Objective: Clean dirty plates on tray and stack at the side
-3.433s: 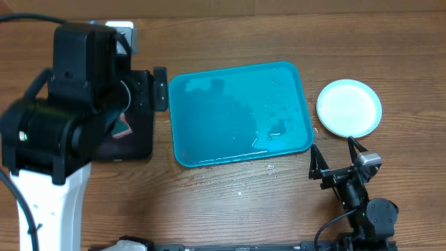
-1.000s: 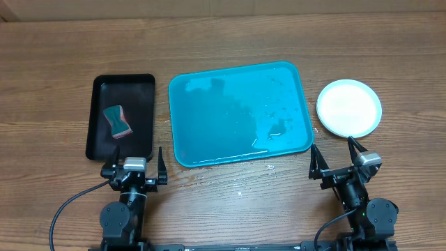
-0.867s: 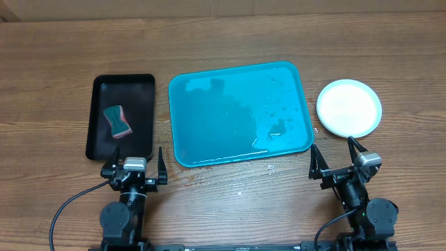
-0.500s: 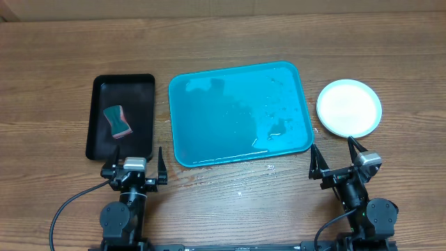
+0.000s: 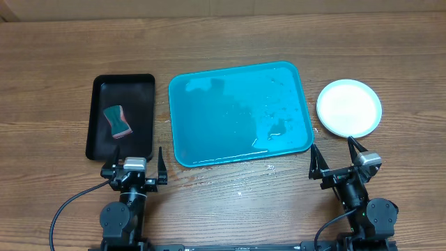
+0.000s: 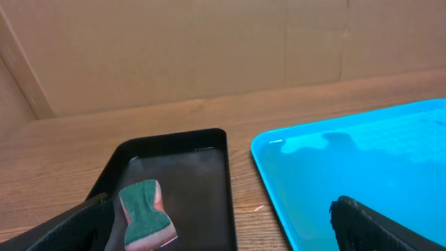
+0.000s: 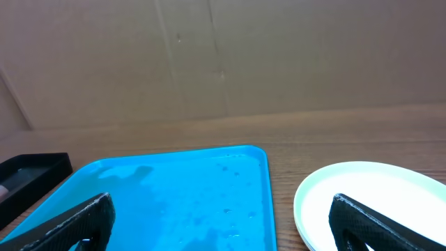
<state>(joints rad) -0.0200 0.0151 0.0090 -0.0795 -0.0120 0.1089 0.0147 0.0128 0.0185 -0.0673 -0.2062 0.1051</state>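
Note:
The teal-blue tray (image 5: 239,113) lies mid-table, wet with droplets and bare of plates; it also shows as the tray (image 6: 362,164) and the tray (image 7: 167,195) in the wrist views. To its right on the table sits a stack of plates (image 5: 348,107), white on top with a light cyan rim, seen again as the plates (image 7: 369,192). My left gripper (image 5: 134,165) rests open near the front edge, below the black tray. My right gripper (image 5: 338,160) rests open just in front of the plates. Neither holds anything.
A narrow black tray (image 5: 120,116) at the left holds a green and pink sponge (image 5: 117,122); the sponge (image 6: 144,211) lies near my left fingers. Water drops spot the wood in front of the teal tray. A cardboard wall backs the table.
The left arm, raised over the black tray earlier, came down to its rest at the front edge. Over the last second nothing has moved.

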